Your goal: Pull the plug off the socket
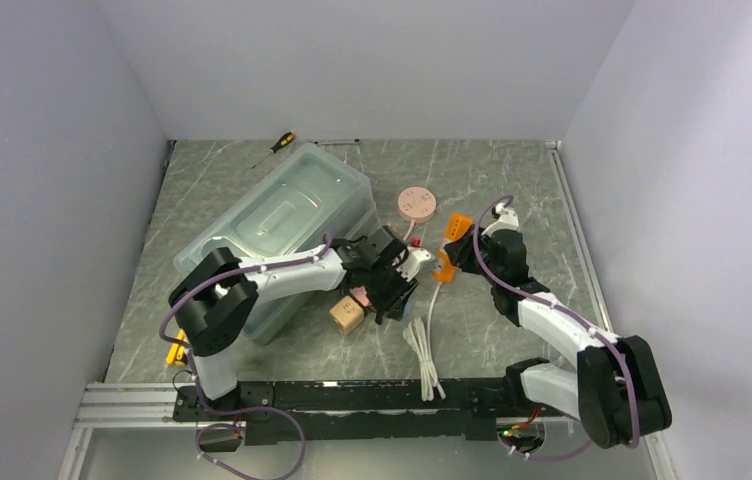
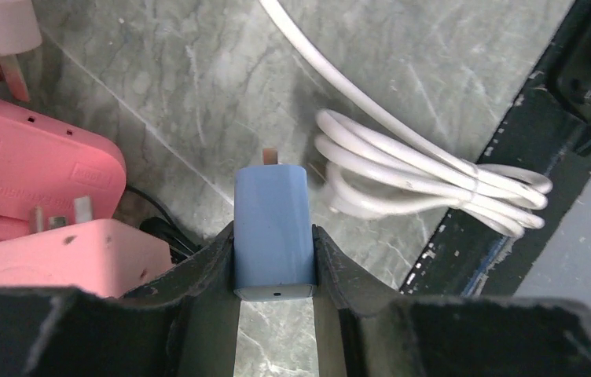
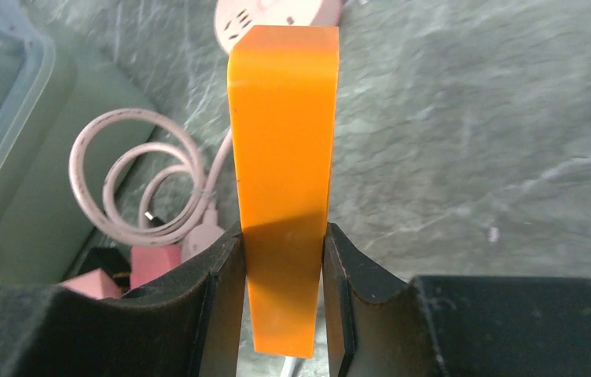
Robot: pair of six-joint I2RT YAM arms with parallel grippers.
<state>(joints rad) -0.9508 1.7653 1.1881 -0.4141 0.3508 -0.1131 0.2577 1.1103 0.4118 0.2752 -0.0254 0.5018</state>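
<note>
My left gripper is shut on a blue plug. The plug's metal prong is bare and points at the table, in no socket. In the top view the left gripper is at mid-table, tilted down. A coiled white cable lies just beyond the plug, and it also shows in the top view. My right gripper is shut on the orange socket block and holds it above the table. In the top view that gripper and the socket are a little to the right of the left gripper.
Pink adapters lie left of the plug. A round pink socket with a coiled pink cable sits behind. A clear lidded bin fills the left. A tan block lies near it, and a screwdriver lies at the back.
</note>
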